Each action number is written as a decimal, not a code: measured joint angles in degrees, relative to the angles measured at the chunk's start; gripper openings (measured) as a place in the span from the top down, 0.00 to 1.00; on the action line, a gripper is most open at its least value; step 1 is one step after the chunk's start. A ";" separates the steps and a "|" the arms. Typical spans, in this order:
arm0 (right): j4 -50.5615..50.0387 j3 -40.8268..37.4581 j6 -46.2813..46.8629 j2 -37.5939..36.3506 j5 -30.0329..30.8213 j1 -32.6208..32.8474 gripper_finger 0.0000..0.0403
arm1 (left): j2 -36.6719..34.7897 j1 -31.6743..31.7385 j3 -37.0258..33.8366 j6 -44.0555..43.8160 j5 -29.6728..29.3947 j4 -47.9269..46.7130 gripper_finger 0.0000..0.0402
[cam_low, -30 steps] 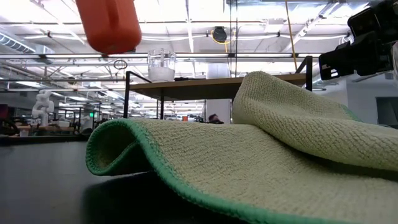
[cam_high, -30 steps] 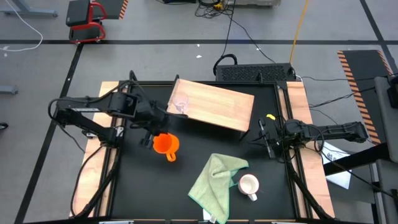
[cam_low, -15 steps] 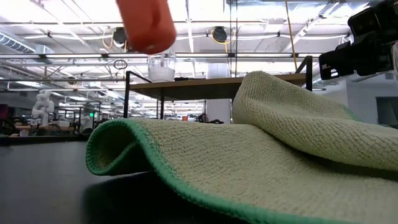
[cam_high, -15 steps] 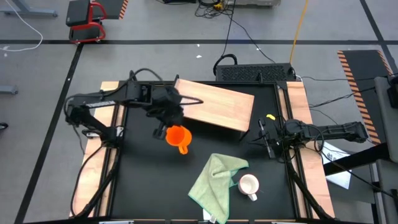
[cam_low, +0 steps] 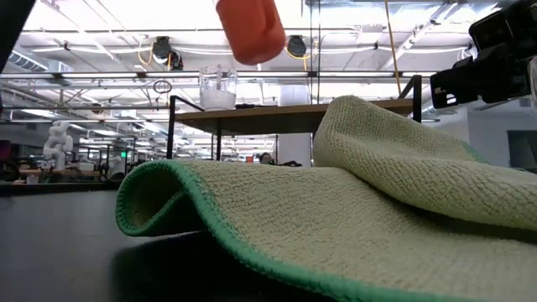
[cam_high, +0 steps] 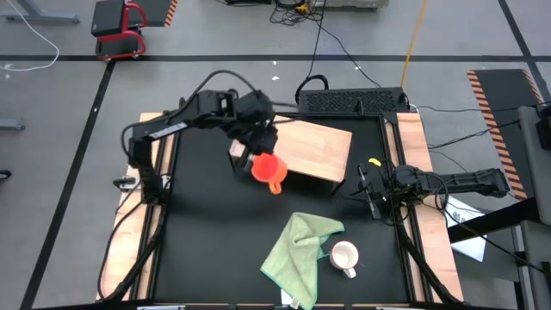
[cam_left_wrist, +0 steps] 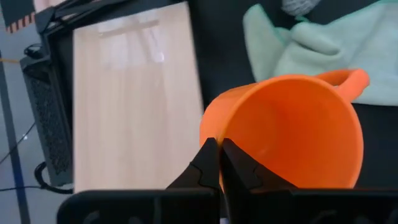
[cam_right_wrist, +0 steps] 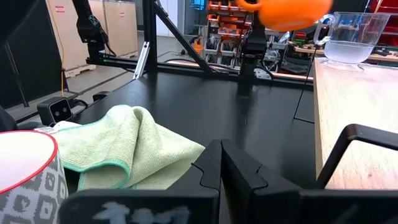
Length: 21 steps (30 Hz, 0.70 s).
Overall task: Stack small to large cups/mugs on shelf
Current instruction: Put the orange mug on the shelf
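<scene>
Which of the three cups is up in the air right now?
The orange mug: the left gripper pinches its rim and holds it aloft by the shelf. The glass cup stands on the shelf; the white mug sits on the table.

a black tabletop [cam_high: 207, 232] with wooden side strips carries a light-wood shelf [cam_high: 314, 146] holding a clear glass cup [cam_low: 217, 88], a crumpled light green cloth [cam_high: 297, 250] and, just beside it, a white mug [cam_high: 344, 256].

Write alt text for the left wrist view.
The left end effector, shut on the rim of an orange mug, holds it beside a light-wood shelf. A light green cloth lies on the black table beyond.
</scene>
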 joint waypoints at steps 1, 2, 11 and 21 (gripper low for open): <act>0.00 0.00 0.00 0.00 0.00 0.01 1.00 | 0.96 0.54 1.22 0.52 -0.01 -0.52 1.00; 0.00 0.00 -0.04 0.00 0.00 -0.01 1.00 | 1.81 1.02 2.15 0.90 -0.07 -0.83 1.00; 0.09 0.00 -0.11 0.02 0.00 -0.01 1.00 | 4.18 5.92 4.20 4.09 -1.15 1.47 1.00; 0.11 0.00 -0.11 0.02 0.00 0.01 1.00 | 4.16 8.96 4.20 8.02 -0.80 6.43 1.00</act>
